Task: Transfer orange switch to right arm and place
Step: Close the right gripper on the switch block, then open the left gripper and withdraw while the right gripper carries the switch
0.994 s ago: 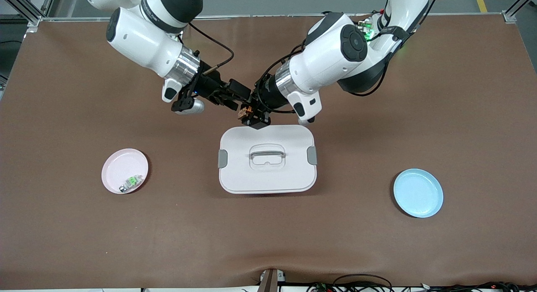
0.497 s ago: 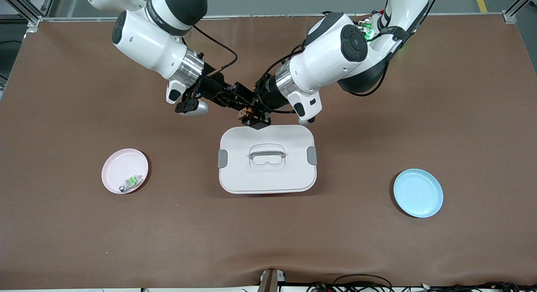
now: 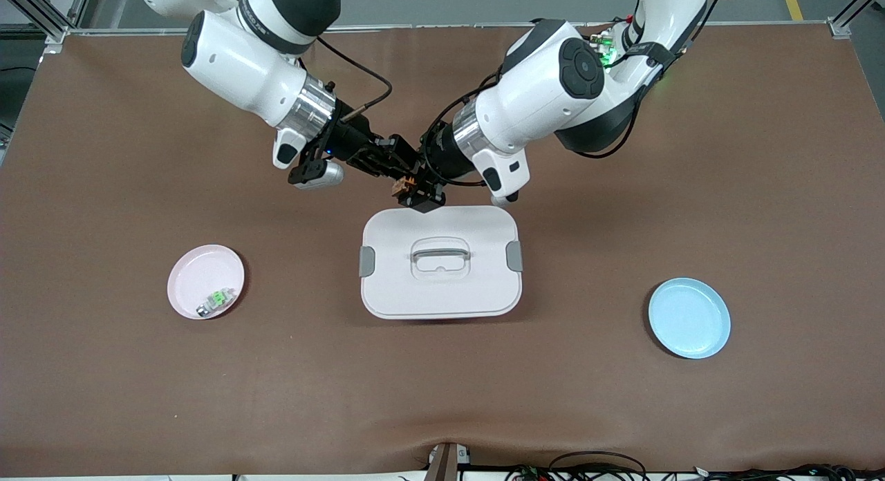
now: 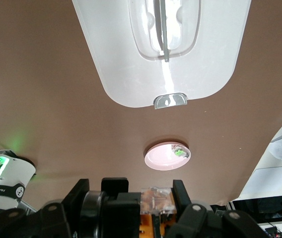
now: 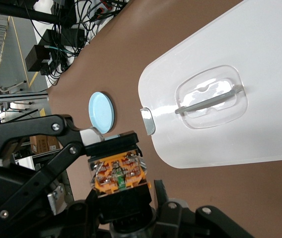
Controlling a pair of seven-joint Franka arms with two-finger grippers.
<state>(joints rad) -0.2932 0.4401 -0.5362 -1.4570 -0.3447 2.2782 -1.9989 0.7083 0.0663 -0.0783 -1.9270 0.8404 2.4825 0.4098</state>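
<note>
Both the left gripper (image 3: 417,191) and right gripper (image 3: 399,177) clench the orange switch (image 3: 404,186) above the white lid (image 3: 440,287); left should release gently.

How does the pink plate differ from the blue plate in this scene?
The pink plate lies toward the right arm's end of the table; the blue plate lies toward the left arm's end. The pink plate holds a small green-topped part; the blue plate holds nothing. Both are round, shallow, and rest flat on the table.

A glossy white plastic lid (image 3: 440,263) and blue plate (image 3: 689,318) lie on matt brown cloth (image 3: 760,191).
</note>
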